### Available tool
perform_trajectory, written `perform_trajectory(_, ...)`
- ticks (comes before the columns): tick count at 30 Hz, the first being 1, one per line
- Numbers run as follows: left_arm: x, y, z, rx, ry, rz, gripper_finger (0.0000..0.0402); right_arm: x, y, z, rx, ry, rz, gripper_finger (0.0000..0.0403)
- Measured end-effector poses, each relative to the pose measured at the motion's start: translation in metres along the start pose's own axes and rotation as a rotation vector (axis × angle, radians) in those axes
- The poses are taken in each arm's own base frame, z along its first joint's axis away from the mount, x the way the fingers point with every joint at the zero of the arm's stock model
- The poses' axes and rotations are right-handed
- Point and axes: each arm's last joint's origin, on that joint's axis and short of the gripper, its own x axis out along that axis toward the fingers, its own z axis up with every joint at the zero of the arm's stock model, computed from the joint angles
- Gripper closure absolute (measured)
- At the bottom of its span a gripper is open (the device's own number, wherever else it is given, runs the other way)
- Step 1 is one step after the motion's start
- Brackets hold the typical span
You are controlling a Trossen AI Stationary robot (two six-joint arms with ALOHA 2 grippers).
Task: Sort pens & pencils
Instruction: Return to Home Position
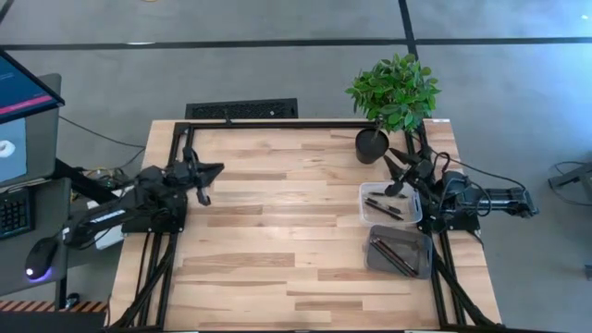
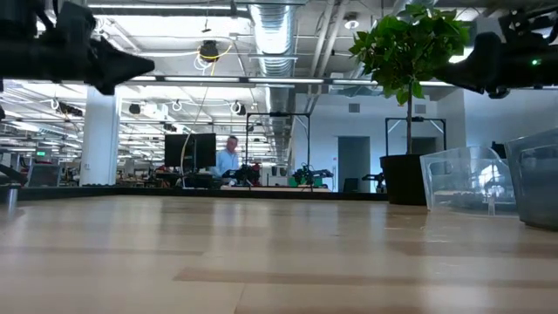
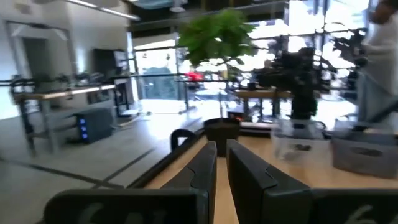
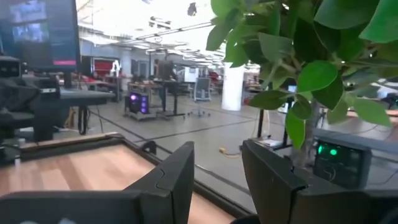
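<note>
High view, pens & pencils (image 1: 384,206) in two bins (image 1: 363,208), left jaws narrow, empty, right jaws wide, near plant (image 1: 396,91).

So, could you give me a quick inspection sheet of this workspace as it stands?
Surface: pale wooden table.
Job's things: pens and pencils lie in the clear bin, others in the dark bin; none seen loose.
Clutter: potted plant at the table's far right corner.
Grippers: left gripper shut, empty, raised at the left edge; right gripper open, empty, raised near the plant.
Cables: black cable trailing from the right arm.
Surroundings: monitor left of the table; a person far off in the hall.
</note>
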Motion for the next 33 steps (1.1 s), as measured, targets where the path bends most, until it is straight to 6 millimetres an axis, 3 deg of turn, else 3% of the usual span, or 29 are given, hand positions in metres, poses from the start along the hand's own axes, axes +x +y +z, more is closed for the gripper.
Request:
perform_trajectory(10,0.001,0.005,-0.022,-0.03,0.096,0.205,0.0373,0.0,0.001,-0.005,-0.093,0.042,0.005,0.0244)
perform_trajectory(18,0.001,0.005,-0.023,0.082,0.119,0.189,0.0373,0.0,0.002,-0.007,-0.107,0.058,0.013,0.0244)
perform_trajectory(33,0.001,0.005,-0.024,0.081,0.122,0.188,0.0373,0.0,0.002,-0.007,-0.107,0.058,0.013,0.0244)
